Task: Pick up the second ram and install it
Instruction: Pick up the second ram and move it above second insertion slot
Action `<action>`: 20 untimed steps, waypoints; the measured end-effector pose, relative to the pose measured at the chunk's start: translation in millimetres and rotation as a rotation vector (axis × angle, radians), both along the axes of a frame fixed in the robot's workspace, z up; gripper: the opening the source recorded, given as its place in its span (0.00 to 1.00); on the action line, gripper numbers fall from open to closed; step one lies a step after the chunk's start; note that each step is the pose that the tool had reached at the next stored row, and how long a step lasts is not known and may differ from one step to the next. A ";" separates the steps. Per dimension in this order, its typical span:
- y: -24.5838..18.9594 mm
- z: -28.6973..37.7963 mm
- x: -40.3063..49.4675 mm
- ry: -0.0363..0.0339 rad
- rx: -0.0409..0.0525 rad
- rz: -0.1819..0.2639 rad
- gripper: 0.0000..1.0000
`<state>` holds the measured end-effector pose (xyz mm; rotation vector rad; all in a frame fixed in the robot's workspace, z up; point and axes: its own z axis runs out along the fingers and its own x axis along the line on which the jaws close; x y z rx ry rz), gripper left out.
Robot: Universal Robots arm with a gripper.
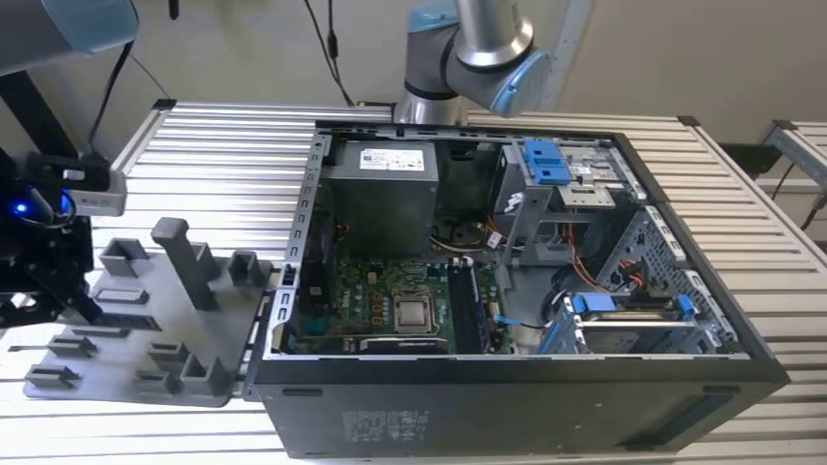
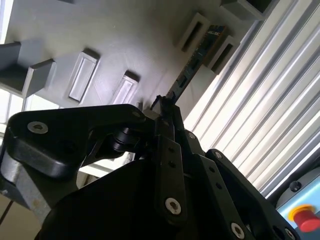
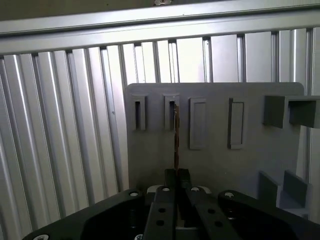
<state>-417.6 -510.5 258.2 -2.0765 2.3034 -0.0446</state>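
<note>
one stick in hand — my gripper (image 3: pixel 176 175) has its jaws pinching the second ram (image 3: pixel 175 135) across its flat faces. far end sits at the second slot from a corner of the grey holder (image 3: pixel 215 160) — held edge-on, presumably so it runs straight along that slot.

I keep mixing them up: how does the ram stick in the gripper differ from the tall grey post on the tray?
The second ram is thin, flat and dark; the tall grey post is thick and pale grey. The ram lies between the fingers of the gripper; the post stands upright, untouched. Both are at the grey tray.
</note>
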 end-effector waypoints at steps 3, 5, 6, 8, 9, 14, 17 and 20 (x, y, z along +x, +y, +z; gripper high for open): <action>0.0 3.0 -0.1 -0.0001 0.0000 0.000 0.14; 0.0 5.1 -0.1 0.0000 0.0001 0.000 0.14; 0.0 6.1 -0.1 -0.0001 0.0001 0.000 0.14; 0.0 8.2 -0.2 -0.0001 0.0002 0.000 0.14; 0.0 9.1 -0.2 -0.0001 0.0002 0.000 0.14; 0.0 14.4 -0.3 0.0000 0.0003 0.000 0.14; 0.0 17.4 -0.4 -0.0001 0.0004 0.000 0.14; 0.0 20.5 -0.5 0.0000 0.0003 0.000 0.14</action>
